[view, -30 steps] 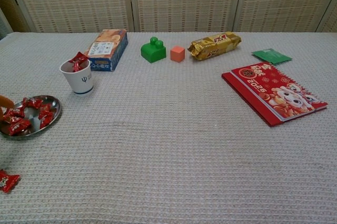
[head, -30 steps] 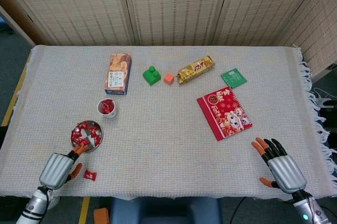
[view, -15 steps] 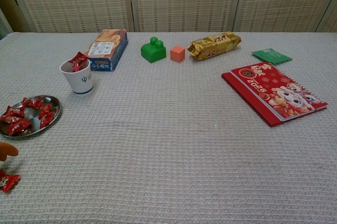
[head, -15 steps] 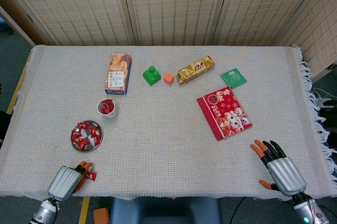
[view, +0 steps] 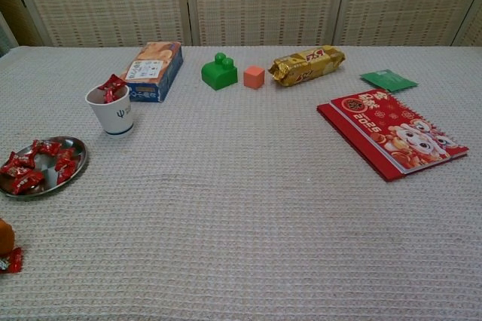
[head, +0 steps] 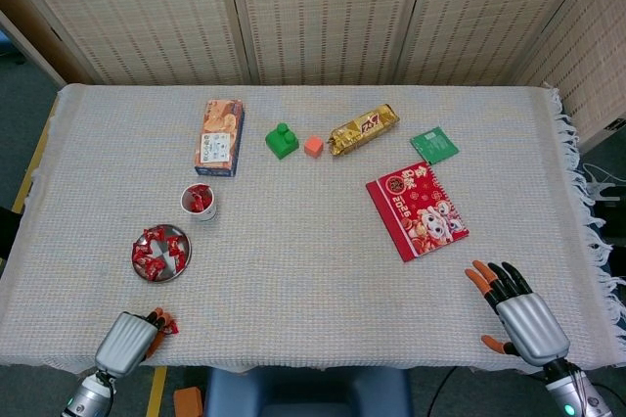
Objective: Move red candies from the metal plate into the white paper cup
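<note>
The metal plate (head: 185, 258) at the left holds several red candies (head: 155, 249); the chest view shows the plate (view: 78, 159) and candies (view: 28, 169) too. The white paper cup (head: 201, 206) stands just behind it with red candies inside, and it also appears in the chest view (view: 111, 114). A stray red candy (head: 169, 325) lies near the front edge. My left hand (head: 127, 342) has its fingertips on that candy; whether it grips it is hidden. My right hand (head: 516, 315) rests at the front right, fingers apart and holding nothing.
A snack box (head: 219, 137), a green block (head: 282, 140), an orange cube (head: 313, 146) and a gold snack packet (head: 363, 128) line the back. A green packet (head: 433, 145) and a red calendar (head: 417, 209) lie at the right.
My left hand has drawn back from the plate to the front edge and now covers the stray candy. The right hand has barely shifted.
</note>
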You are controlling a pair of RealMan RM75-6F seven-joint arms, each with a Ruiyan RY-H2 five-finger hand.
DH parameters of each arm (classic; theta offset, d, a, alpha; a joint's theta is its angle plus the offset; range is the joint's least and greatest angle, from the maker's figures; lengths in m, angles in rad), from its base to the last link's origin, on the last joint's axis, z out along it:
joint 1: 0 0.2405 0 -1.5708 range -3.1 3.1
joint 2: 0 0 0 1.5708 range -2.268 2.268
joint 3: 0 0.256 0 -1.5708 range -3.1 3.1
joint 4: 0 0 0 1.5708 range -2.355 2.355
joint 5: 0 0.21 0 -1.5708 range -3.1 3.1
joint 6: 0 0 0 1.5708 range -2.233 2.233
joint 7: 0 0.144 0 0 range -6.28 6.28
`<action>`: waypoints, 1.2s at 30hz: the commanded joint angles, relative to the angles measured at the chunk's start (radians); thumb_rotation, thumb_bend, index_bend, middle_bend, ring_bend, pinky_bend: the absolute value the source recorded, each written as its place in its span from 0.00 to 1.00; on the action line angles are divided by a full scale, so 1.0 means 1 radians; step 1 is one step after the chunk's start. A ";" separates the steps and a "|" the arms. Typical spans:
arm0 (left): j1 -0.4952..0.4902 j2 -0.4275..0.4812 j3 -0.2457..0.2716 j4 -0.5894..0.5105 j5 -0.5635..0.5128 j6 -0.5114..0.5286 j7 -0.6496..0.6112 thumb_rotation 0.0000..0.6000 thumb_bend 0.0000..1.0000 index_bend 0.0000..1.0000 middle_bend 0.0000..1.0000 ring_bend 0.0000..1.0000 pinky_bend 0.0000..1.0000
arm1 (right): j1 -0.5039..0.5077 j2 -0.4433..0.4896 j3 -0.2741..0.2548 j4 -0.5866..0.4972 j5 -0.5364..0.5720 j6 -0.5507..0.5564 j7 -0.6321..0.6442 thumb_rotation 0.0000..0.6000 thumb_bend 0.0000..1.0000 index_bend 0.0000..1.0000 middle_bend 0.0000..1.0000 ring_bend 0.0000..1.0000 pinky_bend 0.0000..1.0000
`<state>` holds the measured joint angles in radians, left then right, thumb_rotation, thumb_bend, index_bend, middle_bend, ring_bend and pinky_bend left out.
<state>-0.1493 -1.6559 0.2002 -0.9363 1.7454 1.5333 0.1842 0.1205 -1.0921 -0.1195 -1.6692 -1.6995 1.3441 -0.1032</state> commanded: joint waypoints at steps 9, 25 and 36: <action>0.001 -0.004 -0.021 0.003 0.009 0.008 -0.009 1.00 0.43 0.54 0.56 0.88 1.00 | -0.001 -0.003 0.003 0.000 0.005 -0.001 -0.004 1.00 0.06 0.00 0.00 0.00 0.00; -0.187 0.097 -0.260 -0.231 -0.077 -0.061 -0.026 1.00 0.42 0.53 0.55 0.88 1.00 | 0.006 -0.013 0.017 0.002 0.036 -0.020 -0.019 1.00 0.06 0.00 0.00 0.00 0.00; -0.412 -0.016 -0.432 -0.157 -0.196 -0.263 0.077 1.00 0.43 0.52 0.53 0.88 1.00 | 0.007 -0.023 0.033 0.004 0.082 -0.036 -0.043 1.00 0.06 0.00 0.00 0.00 0.00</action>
<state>-0.5287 -1.6442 -0.2048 -1.1228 1.5764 1.3014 0.2414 0.1281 -1.1146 -0.0880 -1.6657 -1.6196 1.3085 -0.1453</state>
